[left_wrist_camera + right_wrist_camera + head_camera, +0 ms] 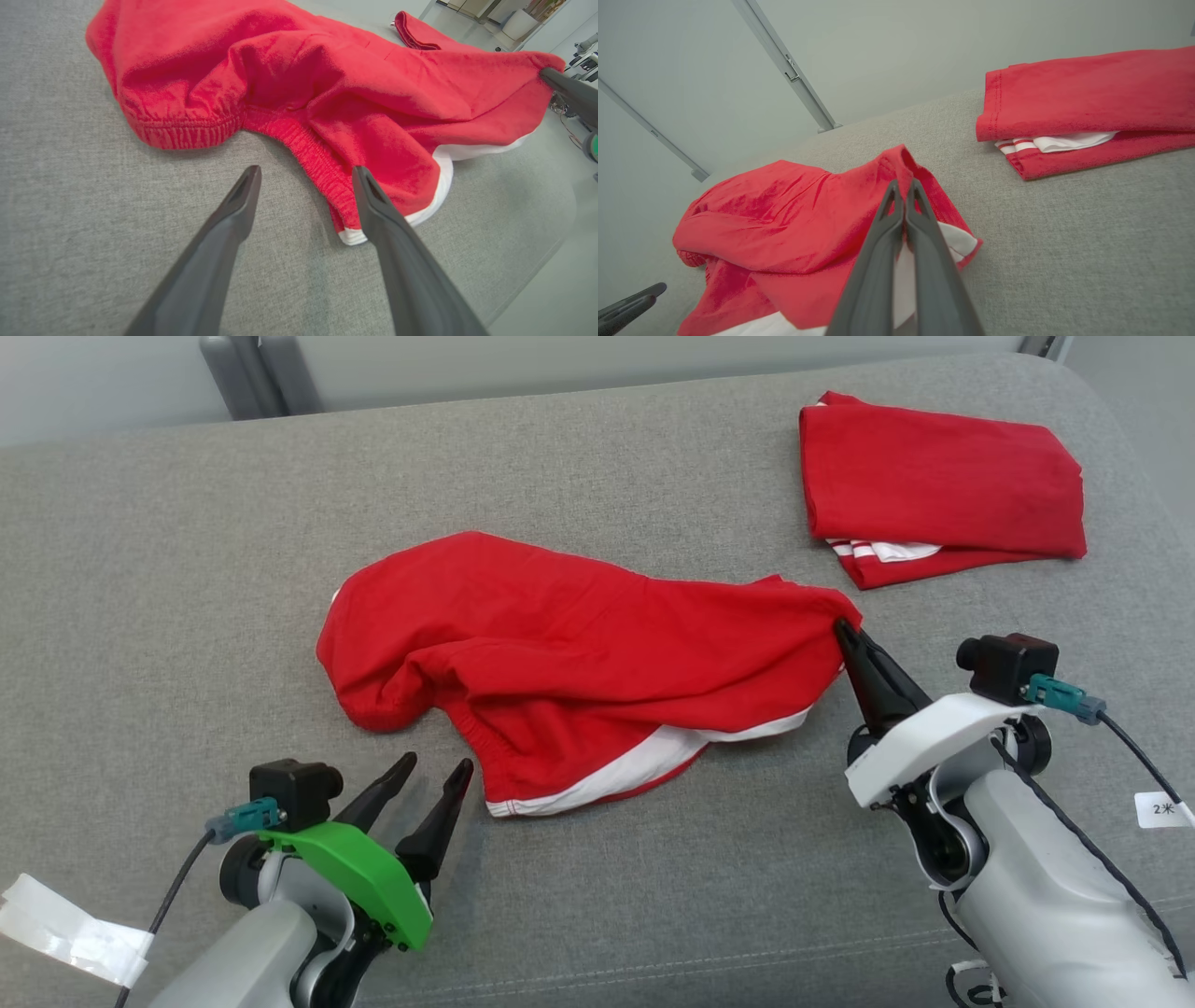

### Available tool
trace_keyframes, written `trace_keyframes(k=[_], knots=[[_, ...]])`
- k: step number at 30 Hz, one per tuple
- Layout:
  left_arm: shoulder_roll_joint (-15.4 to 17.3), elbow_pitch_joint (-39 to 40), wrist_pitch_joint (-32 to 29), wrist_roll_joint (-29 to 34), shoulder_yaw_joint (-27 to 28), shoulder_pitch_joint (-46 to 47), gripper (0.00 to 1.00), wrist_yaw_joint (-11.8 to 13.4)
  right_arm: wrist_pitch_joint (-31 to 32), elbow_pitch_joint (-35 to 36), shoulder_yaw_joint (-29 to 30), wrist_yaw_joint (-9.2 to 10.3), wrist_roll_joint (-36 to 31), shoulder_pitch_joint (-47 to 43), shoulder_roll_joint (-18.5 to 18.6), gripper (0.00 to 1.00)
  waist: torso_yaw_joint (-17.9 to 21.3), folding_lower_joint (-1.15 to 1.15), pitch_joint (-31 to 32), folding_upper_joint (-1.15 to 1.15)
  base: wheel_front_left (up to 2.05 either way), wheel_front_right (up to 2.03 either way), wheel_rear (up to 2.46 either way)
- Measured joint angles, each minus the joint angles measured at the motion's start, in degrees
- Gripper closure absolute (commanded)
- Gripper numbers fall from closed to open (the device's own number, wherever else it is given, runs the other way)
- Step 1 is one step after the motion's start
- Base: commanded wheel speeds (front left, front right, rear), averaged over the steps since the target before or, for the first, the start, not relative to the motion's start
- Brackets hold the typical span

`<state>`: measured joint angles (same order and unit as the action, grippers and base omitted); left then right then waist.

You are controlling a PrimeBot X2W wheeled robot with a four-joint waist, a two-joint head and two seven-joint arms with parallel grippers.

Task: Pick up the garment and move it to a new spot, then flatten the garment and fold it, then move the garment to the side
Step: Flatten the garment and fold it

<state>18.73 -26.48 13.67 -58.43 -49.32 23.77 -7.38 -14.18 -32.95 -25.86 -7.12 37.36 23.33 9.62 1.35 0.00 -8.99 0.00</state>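
Note:
The garment (579,663) is a crumpled pair of red shorts with a white hem, lying on the grey cushion. Its elastic waistband (299,140) bunches toward my left side. My right gripper (845,633) is shut on the garment's right corner and holds that corner a little off the cushion; the pinch shows clearly in the right wrist view (903,183). My left gripper (437,767) stands open just short of the garment's near left edge, nothing between its fingers. In the left wrist view the left gripper (306,170) points at the waistband and the white hem corner (352,235).
A second red garment (938,490), folded with white stripes showing, lies at the back right of the grey cushion (187,569). The cushion's front edge runs near my arms. A pale wall with a metal rail (784,65) stands behind.

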Motion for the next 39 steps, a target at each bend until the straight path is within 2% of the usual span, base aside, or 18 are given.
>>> trace_keyframes(k=[1,2,6,12,16,26,33,39], knots=[[-0.3,0.1,0.0,-0.3,-0.2,-0.2,0.0,0.0,0.0,-0.5,0.0,0.0,0.0,0.0,0.1,0.24,0.0,0.0,0.0,0.0,0.0,0.0,0.0],[-0.4,0.3,0.0,-0.4,-0.4,-0.3,0.0,0.0,0.0,-1.0,0.0,0.0,-0.2,0.0,0.3,0.0,0.0,0.0,0.1,0.0,0.0,0.0,0.0],[-1.0,1.0,0.0,-0.4,-1.1,-0.3,0.0,0.0,0.0,-3.1,0.2,0.24,-0.6,-0.1,1.0,0.0,-0.1,0.0,0.1,0.0,0.0,0.0,0.0],[-0.7,1.3,0.3,1.8,-1.1,-0.3,0.0,0.0,0.0,-3.8,2.3,2.47,-1.6,-0.3,1.2,0.0,0.1,0.0,0.2,0.0,0.0,0.0,0.0],[0.3,1.9,0.5,3.2,0.7,-0.3,0.0,0.0,-0.1,-0.4,4.8,2.77,-2.2,-0.4,1.2,0.0,0.3,0.0,0.3,0.0,0.0,0.0,0.0],[0.4,4.4,0.6,4.8,3.6,-0.5,0.0,0.9,-0.2,6.1,7.8,3.72,-5.6,-4.2,1.0,0.0,0.5,0.0,0.7,0.0,0.0,0.0,0.0],[0.2,3.7,0.6,6.8,-0.5,-3.6,0.0,0.9,-0.2,7.1,7.9,3.78,-6.7,-7.0,0.0,0.0,1.0,0.0,0.7,0.0,0.0,0.0,0.0],[-0.7,2.1,0.5,6.7,-1.9,-3.7,0.0,0.9,-0.2,7.7,7.8,3.72,-7.7,-7.4,-0.5,0.0,1.5,0.0,0.5,0.0,0.0,0.0,0.0]])
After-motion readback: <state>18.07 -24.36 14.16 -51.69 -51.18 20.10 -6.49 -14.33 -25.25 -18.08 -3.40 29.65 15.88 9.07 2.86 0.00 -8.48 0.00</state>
